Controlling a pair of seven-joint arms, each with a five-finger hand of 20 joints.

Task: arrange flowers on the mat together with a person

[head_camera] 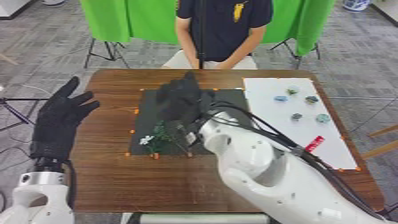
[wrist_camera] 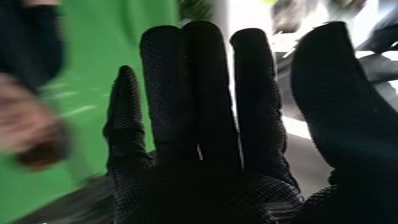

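Note:
In the head view my right hand (head_camera: pixel 180 100) is over the dark mat (head_camera: pixel 202 146), its fingers straight and holding nothing. In the right wrist view the same hand (wrist_camera: pixel 213 185) has its fingers extended and the thumb apart. White flowers (head_camera: pixel 147 140) with green leaves (head_camera: pixel 162 134) lie on the mat's near left part, close to my right wrist. Several small flowers, among them a pale blue one (head_camera: pixel 281 98) and a grey-green one (head_camera: pixel 322 118), rest on the white sheet (head_camera: pixel 306 142). My left hand (head_camera: pixel 62 120) is at the table's left side with straight fingers.
The brown table (head_camera: pixel 115 185) carries small orange pieces around the mat. A red strip (head_camera: pixel 314 143) is on my right arm, in front of the white sheet. Across the table sits a person whose hands are low by the far edge. My right forearm crosses the sheet's near left side.

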